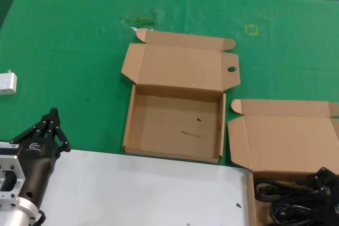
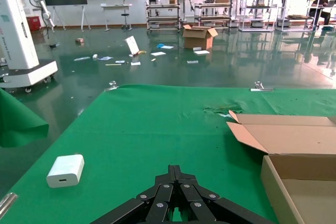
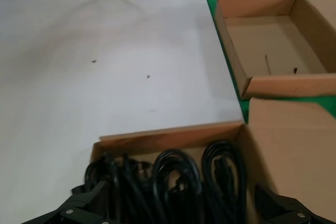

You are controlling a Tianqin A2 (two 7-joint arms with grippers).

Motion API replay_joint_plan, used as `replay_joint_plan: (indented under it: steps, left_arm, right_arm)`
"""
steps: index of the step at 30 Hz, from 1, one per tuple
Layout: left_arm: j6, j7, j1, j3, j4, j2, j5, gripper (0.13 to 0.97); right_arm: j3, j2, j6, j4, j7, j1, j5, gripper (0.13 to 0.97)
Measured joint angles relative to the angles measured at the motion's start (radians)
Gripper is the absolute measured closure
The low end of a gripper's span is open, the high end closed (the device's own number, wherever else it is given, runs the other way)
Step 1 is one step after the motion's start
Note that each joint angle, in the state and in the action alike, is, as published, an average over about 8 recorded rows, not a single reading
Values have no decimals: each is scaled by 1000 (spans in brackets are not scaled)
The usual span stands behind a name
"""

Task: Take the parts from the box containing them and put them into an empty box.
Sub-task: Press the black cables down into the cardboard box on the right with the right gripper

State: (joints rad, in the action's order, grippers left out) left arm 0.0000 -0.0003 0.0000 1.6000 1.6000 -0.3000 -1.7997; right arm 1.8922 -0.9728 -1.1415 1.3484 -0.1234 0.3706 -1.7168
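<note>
Down at the front left, the left tool (image 1: 52, 125) is waiting over the worktop (image 1: 79, 51) with its fingers squeezed together, gripping nothing. Next to it, the empty box (image 1: 132, 125) is lying open in the middle. Far right, the right tool (image 3: 184, 208) is hanging spread wide over the black cords (image 3: 176, 174) in their box (image 3: 168, 136), not touching them. I think the coils could tangle, so grabbing one might be dragging another out.
</note>
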Motion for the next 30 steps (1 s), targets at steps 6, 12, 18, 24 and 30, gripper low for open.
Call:
replay_joint_plan:
  steps: [6, 12, 18, 24, 30]
  left_arm:
    - [0, 0, 0, 0, 0, 0, 0, 958]
    - [0, 0, 0, 0, 0, 0, 0, 958]
    - [0, 0, 0, 0, 0, 0, 0, 958]
    - [0, 0, 0, 0, 0, 0, 0, 958]
    - [0, 0, 0, 0, 0, 0, 0, 958]
  right_arm:
    - [-19, -12, 18, 10, -8, -57, -22, 129]
    - [-28, -14, 30, 9, -18, -90, -34, 129]
    - [-27, -3, 35, -6, -27, -90, -34, 129]
    - [-17, 30, 41, -48, -46, -61, -25, 129]
    - [5, 80, 40, -118, -67, 12, -1, 129]
